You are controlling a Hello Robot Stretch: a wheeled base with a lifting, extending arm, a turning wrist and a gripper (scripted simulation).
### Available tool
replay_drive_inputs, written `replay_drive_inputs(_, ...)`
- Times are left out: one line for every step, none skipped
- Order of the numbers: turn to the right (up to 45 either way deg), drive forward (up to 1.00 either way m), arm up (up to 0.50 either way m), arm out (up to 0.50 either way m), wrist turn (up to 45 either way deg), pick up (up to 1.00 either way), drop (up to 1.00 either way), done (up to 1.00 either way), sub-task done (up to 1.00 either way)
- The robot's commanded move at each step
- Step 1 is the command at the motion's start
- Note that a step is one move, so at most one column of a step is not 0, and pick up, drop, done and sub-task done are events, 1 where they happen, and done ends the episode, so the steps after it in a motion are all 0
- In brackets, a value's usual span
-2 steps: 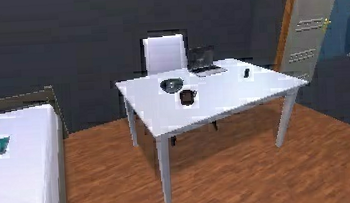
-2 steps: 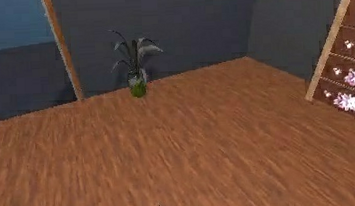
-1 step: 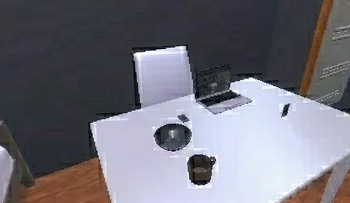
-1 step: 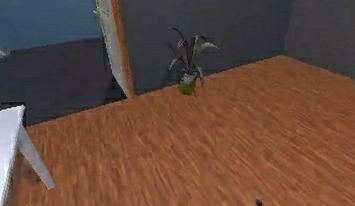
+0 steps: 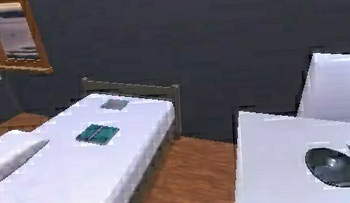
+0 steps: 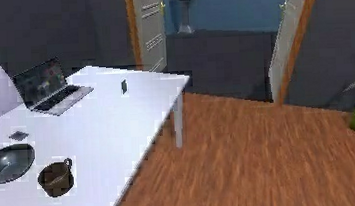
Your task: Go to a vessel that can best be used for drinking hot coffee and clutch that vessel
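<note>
Standing on the white table (image 6: 106,124) is a squat, dark-brown mug (image 6: 56,176).

One white desk (image 6: 106,119), and on it: one laptop (image 6: 51,86), one dark mug (image 6: 56,176), one grey bowl (image 6: 10,163), one small upright dark thing (image 6: 124,86), one small flat grey thing (image 6: 20,135). One white chair (image 5: 337,86). Now the bed (image 5: 71,167), just one, carrying one teal book (image 5: 97,135), one flat grey thing, one pillow (image 5: 11,158).

Neither view catches any part of the robot's body.
</note>
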Motion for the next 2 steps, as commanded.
replay_drive_inputs(-33.0,0.00,0.00,0.00,0.0,0.00,0.00,0.00,0.00)
replay_drive_inputs(0.0,0.00,0.50,0.00,0.0,0.00,0.00,0.00,0.00)
